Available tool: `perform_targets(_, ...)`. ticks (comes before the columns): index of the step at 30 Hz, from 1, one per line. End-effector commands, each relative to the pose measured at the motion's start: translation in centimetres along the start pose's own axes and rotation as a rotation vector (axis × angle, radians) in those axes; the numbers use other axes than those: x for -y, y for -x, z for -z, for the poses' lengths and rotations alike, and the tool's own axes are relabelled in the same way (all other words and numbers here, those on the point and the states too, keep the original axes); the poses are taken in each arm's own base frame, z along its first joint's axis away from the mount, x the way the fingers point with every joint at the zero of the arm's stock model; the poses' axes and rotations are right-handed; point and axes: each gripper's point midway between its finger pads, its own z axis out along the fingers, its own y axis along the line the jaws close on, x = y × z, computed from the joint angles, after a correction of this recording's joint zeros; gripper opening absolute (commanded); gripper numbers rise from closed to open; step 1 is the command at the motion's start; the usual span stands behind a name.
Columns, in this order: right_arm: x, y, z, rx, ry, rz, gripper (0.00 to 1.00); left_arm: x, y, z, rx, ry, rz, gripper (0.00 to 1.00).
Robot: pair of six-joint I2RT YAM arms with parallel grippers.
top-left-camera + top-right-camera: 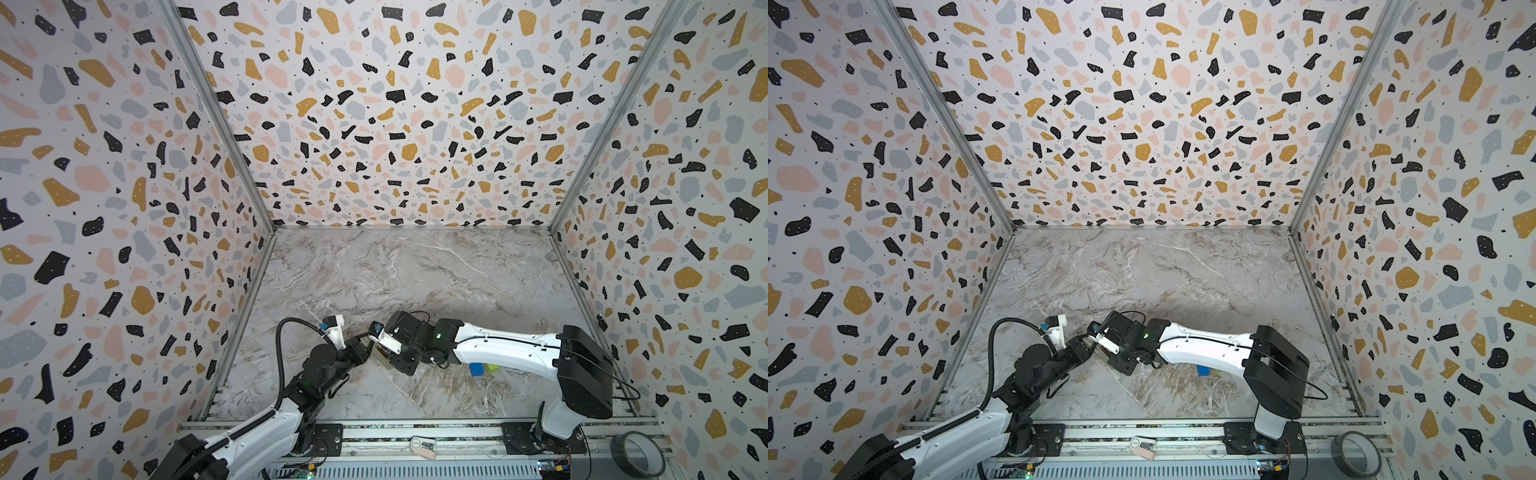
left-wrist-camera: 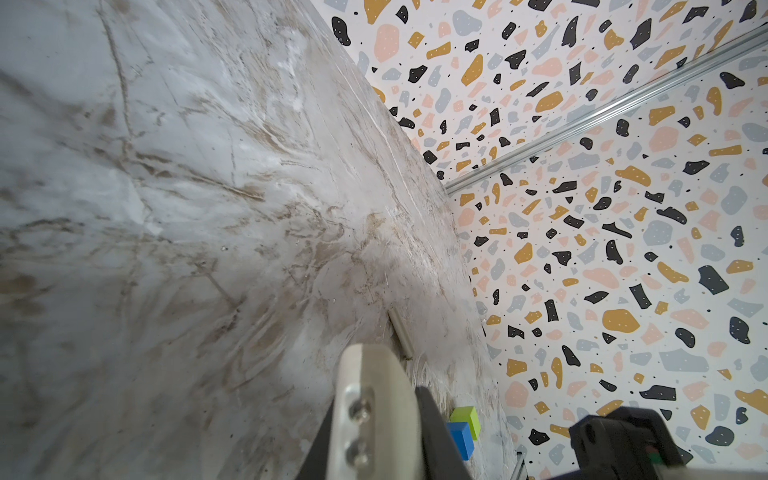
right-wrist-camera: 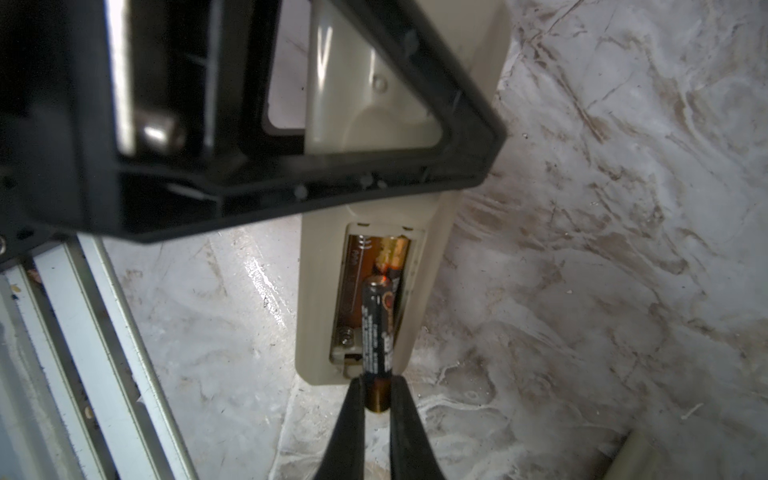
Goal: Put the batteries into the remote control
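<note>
The right gripper point(image 3: 377, 380) is almost closed, pinching the battery point(image 3: 376, 328) by its copper end just off the bottom edge of the remote control point(image 3: 316, 291). The battery's black end noses, tilted, into the remote control's open recess point(image 3: 353, 286). The left gripper point(image 1: 366, 344) is clamped shut across the remote control's upper half. A copper-tipped shape at the recess's far end looks like the other battery point(image 3: 392, 251), already seated. The likely trouble is that the held battery hangs over that occupied side, not over the bare spring point(image 3: 345, 336) beside it, so pressing down could jam one battery onto the other. With only the round tip gripped, the battery may pivot or slip out. A hard push could also twist the remote control in its clamp
</note>
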Motion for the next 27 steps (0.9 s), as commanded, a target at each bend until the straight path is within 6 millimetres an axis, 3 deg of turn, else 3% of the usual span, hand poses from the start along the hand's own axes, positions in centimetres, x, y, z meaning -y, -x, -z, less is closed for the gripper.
perform_targets(1, -0.5, 0.9, 0.3, 0.009, 0.013, 0.010, 0.00, 0.7, 0.0, 0.3, 0.016, -0.056, -0.023, 0.00)
perform_targets(27, -0.6, 1.5, -0.1, 0.013, 0.011, -0.002, 0.00, 2.3, -1.2, 0.0, -0.040, -0.115, -0.034, 0.00)
